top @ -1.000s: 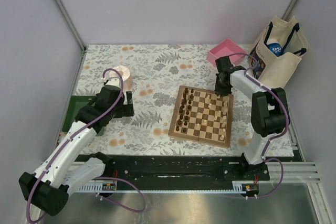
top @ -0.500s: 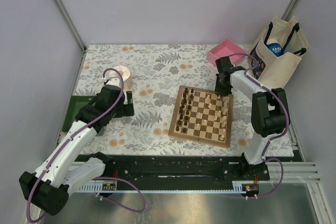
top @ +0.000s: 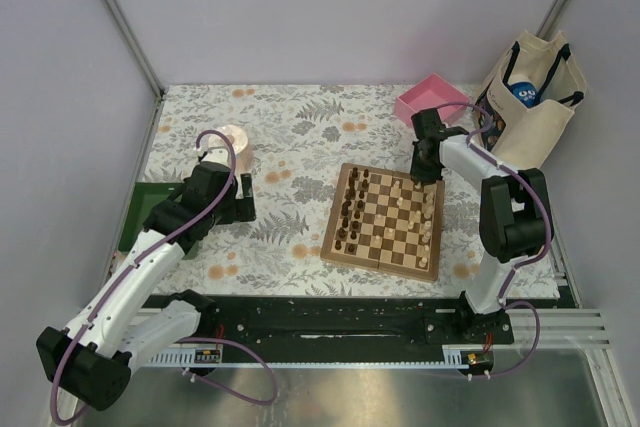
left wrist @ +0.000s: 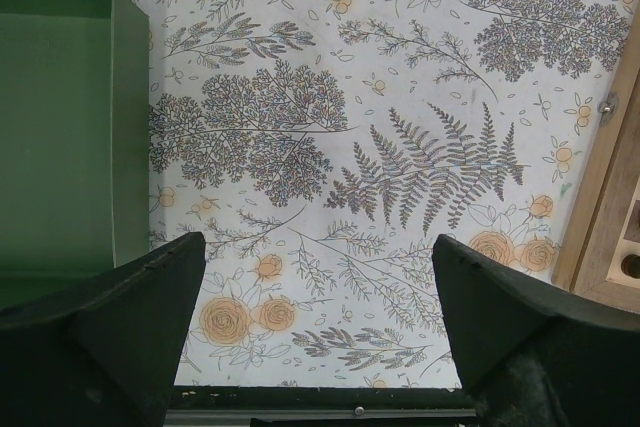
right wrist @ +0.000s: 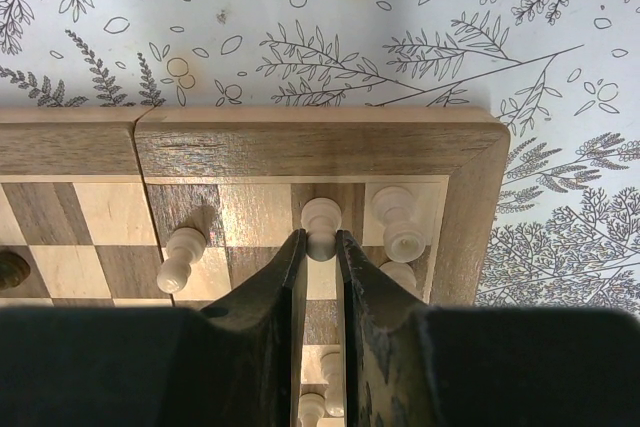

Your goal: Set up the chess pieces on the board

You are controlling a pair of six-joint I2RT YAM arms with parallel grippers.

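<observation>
The chequered wooden board (top: 383, 219) lies right of the table's middle, with dark pieces (top: 349, 213) along its left side and pale pieces (top: 430, 219) along its right. My right gripper (top: 427, 165) is over the board's far right corner. In the right wrist view it (right wrist: 320, 244) is shut on a pale pawn (right wrist: 321, 223) standing on a dark square by the border (right wrist: 320, 147). Another pale piece (right wrist: 399, 221) stands just right of it, and one (right wrist: 180, 257) to the left. My left gripper (left wrist: 318, 347) is open and empty over the floral cloth, left of the board's edge (left wrist: 600, 197).
A green tray (left wrist: 60, 127) lies at the table's left edge. A pink tray (top: 432, 100) and a canvas bag (top: 528, 97) stand at the back right. A round pale object (top: 235, 142) sits behind my left arm.
</observation>
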